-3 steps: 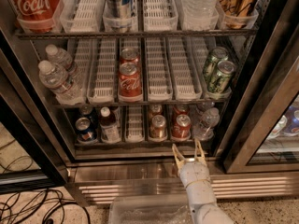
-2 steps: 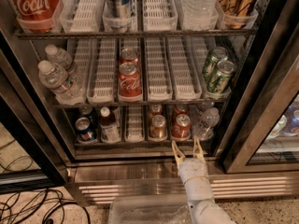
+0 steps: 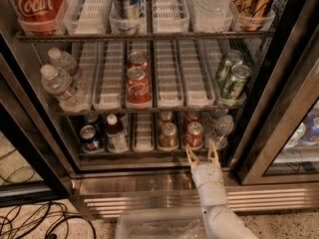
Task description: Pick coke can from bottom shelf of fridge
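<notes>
The fridge (image 3: 42, 133) stands open in front of me. Its bottom shelf (image 3: 144, 152) holds a dark blue can (image 3: 91, 137), a small dark bottle (image 3: 116, 133), a brownish-red can (image 3: 168, 135), the bright red coke can (image 3: 194, 133) and a water bottle (image 3: 222, 127). More cans stand behind the two reddish ones. My gripper (image 3: 202, 151) is open, just below and in front of the shelf's front rail. Its left finger is below the coke can and its right finger is below the water bottle. It touches nothing.
The middle rack holds two red Coca-Cola cans (image 3: 138, 86), green cans (image 3: 232, 79) and water bottles (image 3: 61, 85). The stainless base grille (image 3: 124, 199) runs below the shelf. A clear plastic bin (image 3: 159, 225) sits on the floor, cables (image 3: 30, 222) lie at left, and the door frame (image 3: 271, 133) is at right.
My gripper has crept slightly forward, closer to the bottom shelf's front rail. It stays open. Nothing on the shelves has moved.
</notes>
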Motion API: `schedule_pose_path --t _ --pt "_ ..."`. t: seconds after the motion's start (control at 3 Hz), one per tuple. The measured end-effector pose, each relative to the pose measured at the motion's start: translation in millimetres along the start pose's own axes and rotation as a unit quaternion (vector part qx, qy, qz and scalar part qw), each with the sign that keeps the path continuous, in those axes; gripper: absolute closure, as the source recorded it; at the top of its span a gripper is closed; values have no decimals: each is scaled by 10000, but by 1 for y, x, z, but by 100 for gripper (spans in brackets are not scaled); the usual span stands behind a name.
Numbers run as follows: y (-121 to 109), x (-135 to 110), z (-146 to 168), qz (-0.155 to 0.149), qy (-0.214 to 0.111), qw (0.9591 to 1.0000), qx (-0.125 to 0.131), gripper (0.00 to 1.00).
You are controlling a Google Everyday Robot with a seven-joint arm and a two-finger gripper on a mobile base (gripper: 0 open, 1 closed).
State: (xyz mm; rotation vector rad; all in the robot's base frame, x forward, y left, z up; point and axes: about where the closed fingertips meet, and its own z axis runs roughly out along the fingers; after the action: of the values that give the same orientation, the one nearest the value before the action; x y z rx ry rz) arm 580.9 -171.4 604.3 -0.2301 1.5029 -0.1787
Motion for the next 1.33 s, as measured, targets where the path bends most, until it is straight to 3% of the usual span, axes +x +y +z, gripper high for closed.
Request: schedule_pose_path --t 1.0,1.33 --pt "9 4 10 112 170 9990 -403 39" --pt "22 0 28 133 50 9987 -498 39"
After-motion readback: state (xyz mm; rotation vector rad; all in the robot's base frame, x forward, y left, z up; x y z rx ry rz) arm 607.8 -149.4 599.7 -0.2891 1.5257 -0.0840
